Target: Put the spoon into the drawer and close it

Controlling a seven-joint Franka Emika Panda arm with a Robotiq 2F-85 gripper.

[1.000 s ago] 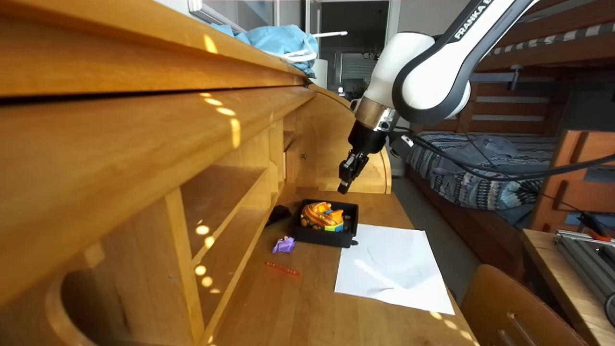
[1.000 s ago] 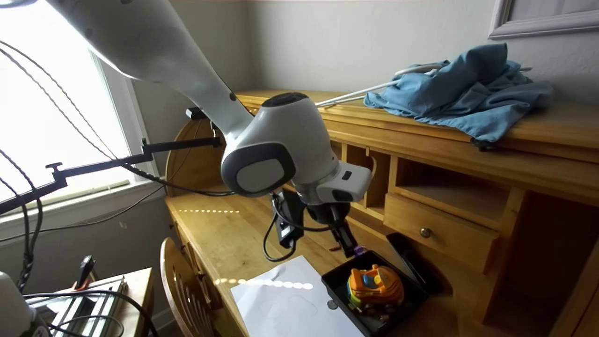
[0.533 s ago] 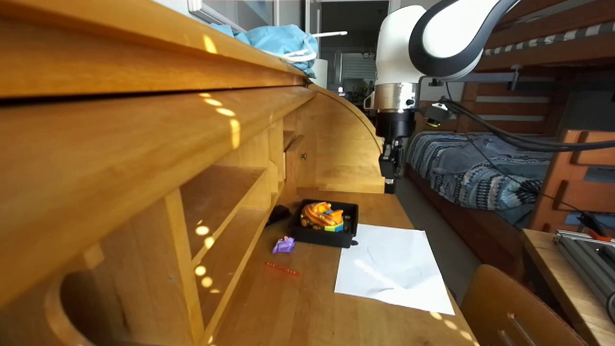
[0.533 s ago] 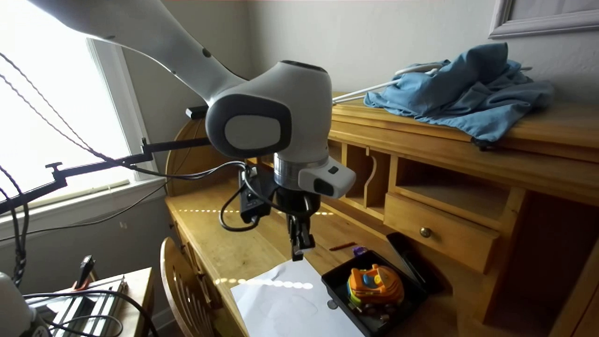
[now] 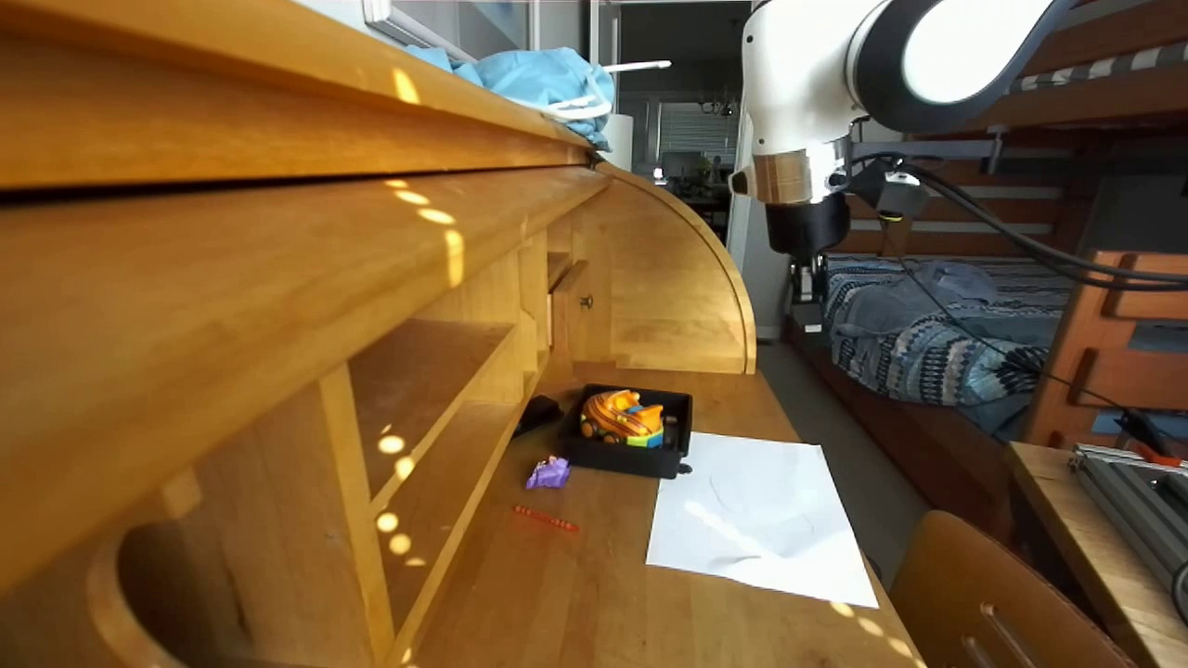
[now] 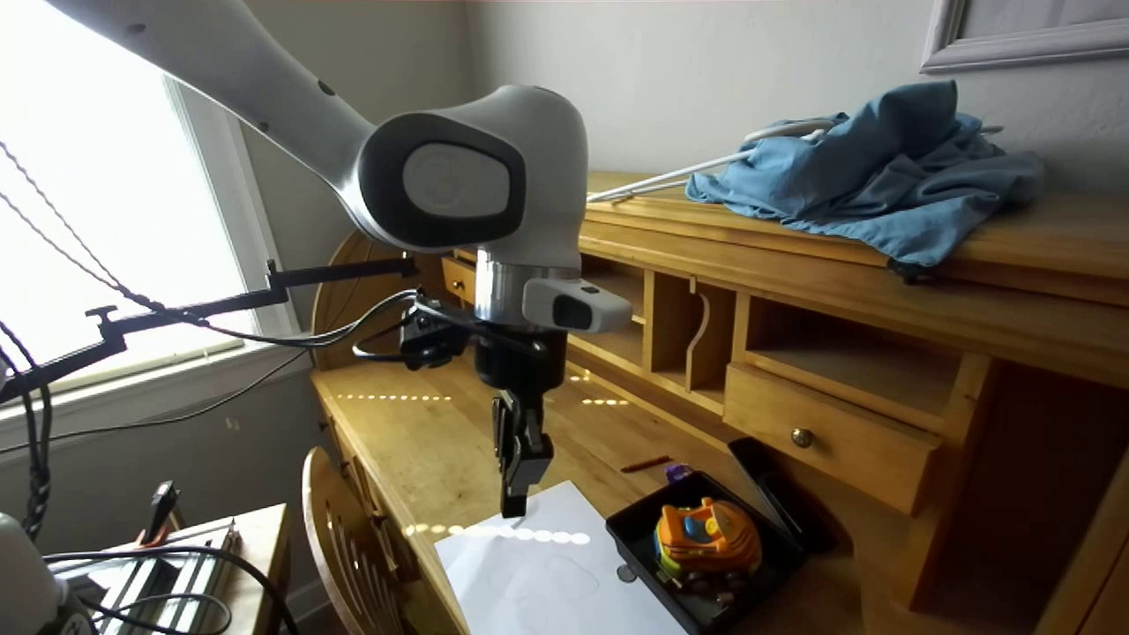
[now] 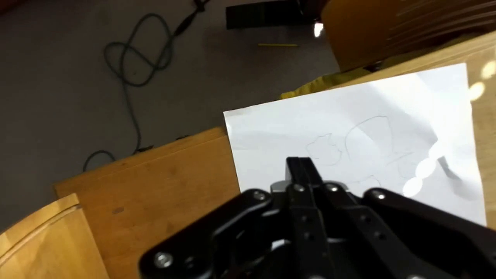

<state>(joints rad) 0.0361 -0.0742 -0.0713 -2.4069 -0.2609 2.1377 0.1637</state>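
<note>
Gripper [image 6: 515,498] hangs left of centre in an exterior view, fingertips [image 7: 295,170] together, nothing visible between them; rightward you have a black tray [image 6: 642,529] bearing an orange toy [image 6: 707,538], then the drawer [image 6: 833,443], beneath a desk cubby [image 6: 856,372].

The window [image 6: 106,150] glares; light dapples the paper [image 6: 547,586].

You're seeing a smooth wooden drawer [image 6: 848,451], its metal knob [image 6: 802,437] shining; the toy [image 6: 713,536] is gleaming like glossy plastic, the paper [image 7: 368,145] is looking matt, the cloth [image 6: 869,181] creased.
</note>
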